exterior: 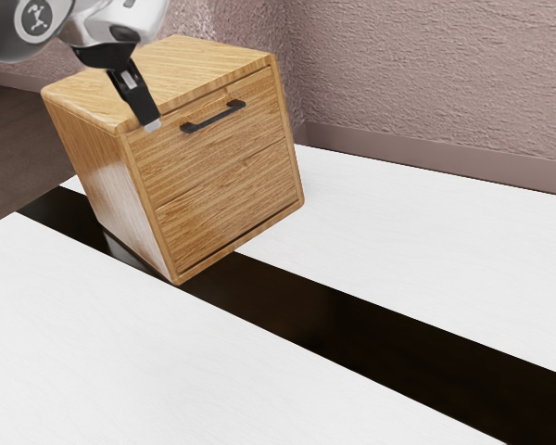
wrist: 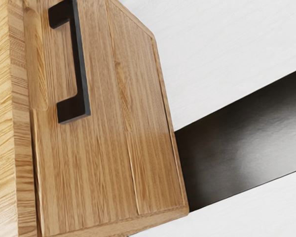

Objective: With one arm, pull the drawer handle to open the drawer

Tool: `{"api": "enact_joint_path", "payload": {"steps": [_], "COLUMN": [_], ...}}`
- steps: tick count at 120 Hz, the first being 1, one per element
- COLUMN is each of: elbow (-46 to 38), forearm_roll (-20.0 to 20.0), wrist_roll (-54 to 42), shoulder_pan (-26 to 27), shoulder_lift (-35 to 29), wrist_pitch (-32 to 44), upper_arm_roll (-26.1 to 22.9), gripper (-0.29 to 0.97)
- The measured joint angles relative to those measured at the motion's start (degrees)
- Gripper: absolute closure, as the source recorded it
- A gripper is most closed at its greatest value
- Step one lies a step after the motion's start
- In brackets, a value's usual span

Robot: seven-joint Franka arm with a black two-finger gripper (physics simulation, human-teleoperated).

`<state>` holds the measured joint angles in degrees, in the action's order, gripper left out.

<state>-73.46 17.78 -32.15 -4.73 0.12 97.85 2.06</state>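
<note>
Cabinet (exterior: 111, 176) of light wood grain stood on the white surface (exterior: 426, 241), its base reaching over the glossy black strip (exterior: 371, 343) that ran between the surface's two white panels. Its front face carried two panels, one above the other. The upper one was the drawer (exterior: 204, 153), and it bore a slim black bar handle (exterior: 213, 116) mounted near its top edge. The lower panel (exterior: 227, 209) was plain. In the exterior view the drawer front sat flush with the cabinet's face, with no gap showing around it, so the drawer looked closed.

The arm came in from the exterior view's upper left. Its black gripper (exterior: 148, 120) pointed downward and hung at the cabinet's top front edge, on the side of the handle toward the exterior view's left. It was near the handle but apart from it, and nothing was held. Whether the gripper was spread or pressed together could not be told from that angle.

From the wrist camera, the handle (wrist: 71, 64) appeared close by as a black bar standing off the drawer front (wrist: 103, 148) on two short legs. Beyond the drawer lay the lower panel (wrist: 155, 148), then the white surface (wrist: 227, 49) and the black strip (wrist: 237, 148).

A pinkish textured wall (exterior: 426, 65) with a darker baseboard (exterior: 445, 153) closed the scene behind the surface.
</note>
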Motion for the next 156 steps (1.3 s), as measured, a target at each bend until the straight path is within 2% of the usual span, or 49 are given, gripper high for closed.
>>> {"api": "enact_joint_path", "payload": {"steps": [29,72,93,112,156], "elbow": [-3.3,-4.9,-5.9,-6.5,-6.5], "forearm_roll": [-0.2,-0.2,-0.1,-0.1,-0.2], "wrist_roll": [1.7,5.3,6.7,8.2,11.2], "shoulder_pan": [0.7,0.9,2.6,5.6,1.9], "shoulder_lift": [0.7,1.8,1.9,1.5,3.6], "wrist_pitch": [3.8,9.3,11.9,13.0,13.7], "upper_arm_roll": [2.2,2.9,2.9,5.4,5.8], "gripper": [0.0,0.0,0.0,0.0,0.0]}}
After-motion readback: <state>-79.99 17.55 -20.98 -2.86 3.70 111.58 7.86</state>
